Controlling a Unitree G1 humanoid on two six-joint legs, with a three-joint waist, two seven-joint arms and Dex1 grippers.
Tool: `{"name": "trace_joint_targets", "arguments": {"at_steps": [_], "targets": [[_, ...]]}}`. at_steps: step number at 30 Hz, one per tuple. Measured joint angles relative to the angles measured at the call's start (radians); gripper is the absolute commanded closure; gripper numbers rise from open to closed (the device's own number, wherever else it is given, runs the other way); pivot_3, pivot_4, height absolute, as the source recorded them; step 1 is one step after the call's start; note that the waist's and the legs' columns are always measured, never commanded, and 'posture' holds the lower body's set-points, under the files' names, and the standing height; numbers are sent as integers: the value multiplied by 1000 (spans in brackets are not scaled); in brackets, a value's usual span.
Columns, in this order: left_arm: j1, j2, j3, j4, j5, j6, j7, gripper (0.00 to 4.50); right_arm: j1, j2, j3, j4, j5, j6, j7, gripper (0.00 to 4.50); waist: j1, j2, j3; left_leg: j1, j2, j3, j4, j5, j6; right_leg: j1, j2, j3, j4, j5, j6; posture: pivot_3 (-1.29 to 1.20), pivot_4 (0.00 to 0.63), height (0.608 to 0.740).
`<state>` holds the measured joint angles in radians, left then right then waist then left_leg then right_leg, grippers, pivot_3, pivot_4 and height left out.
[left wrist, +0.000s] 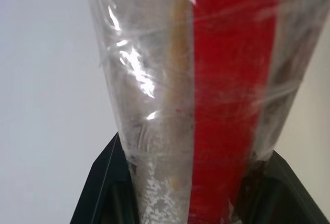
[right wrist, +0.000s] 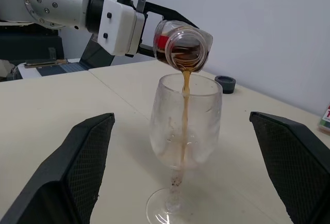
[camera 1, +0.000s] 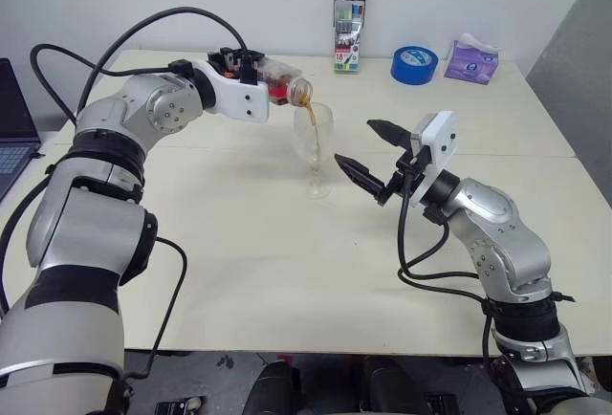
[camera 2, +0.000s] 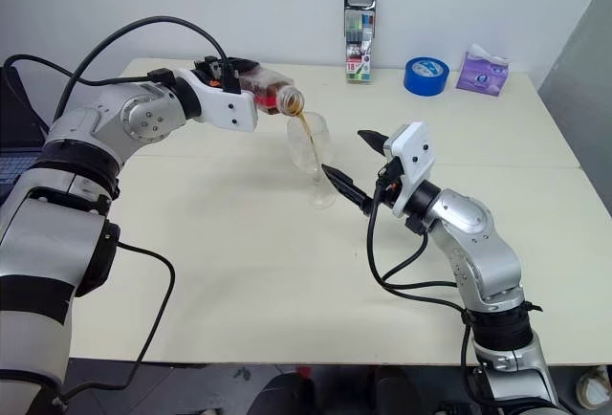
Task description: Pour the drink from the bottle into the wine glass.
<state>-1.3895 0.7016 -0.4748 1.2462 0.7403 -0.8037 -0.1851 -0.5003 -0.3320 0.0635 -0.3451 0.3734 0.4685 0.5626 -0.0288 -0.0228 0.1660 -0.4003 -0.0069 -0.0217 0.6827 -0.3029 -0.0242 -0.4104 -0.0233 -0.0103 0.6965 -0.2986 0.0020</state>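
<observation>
My left gripper point(camera 1: 254, 75) is shut on the clear bottle point(camera 1: 279, 78), which lies tipped nearly level with its open mouth over the wine glass point(camera 1: 315, 138). A thin stream of the dark brown drink point(right wrist: 184, 100) falls from the mouth into the bowl, and a little has gathered at the bottom. The bottle's red label strip point(left wrist: 232, 79) runs between the left fingers. The glass stands upright on the cream table point(camera 1: 239, 243). My right gripper point(camera 1: 355, 141) is open just right of the glass, its fingers point(right wrist: 82, 162) spread wide and apart from the bowl.
A marker-pen case point(camera 1: 349, 28), a blue tape roll point(camera 1: 414, 64) and a purple tissue pack point(camera 1: 471, 61) stand along the table's far edge. A small dark cap point(right wrist: 225, 83) lies behind the glass. A laptop point(camera 1: 14, 138) sits at the far left.
</observation>
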Motion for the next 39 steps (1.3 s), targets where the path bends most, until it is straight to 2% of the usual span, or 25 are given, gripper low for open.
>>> {"name": "trace_joint_targets", "arguments": {"at_steps": [20,39], "targets": [[-73,12,-69,30,87,7,87,2754,-1,0,0,8,-1,-2,4,0,0,0,0,0,0,1,1,0,0,0,0,0,1,0,0,0,150,740],[-84,12,-87,48,105,11,122,2754,0,0,0,16,-1,-4,5,0,0,0,0,0,0,1,2,0,0,0,0,0,1,0,0,0,150,740]]}}
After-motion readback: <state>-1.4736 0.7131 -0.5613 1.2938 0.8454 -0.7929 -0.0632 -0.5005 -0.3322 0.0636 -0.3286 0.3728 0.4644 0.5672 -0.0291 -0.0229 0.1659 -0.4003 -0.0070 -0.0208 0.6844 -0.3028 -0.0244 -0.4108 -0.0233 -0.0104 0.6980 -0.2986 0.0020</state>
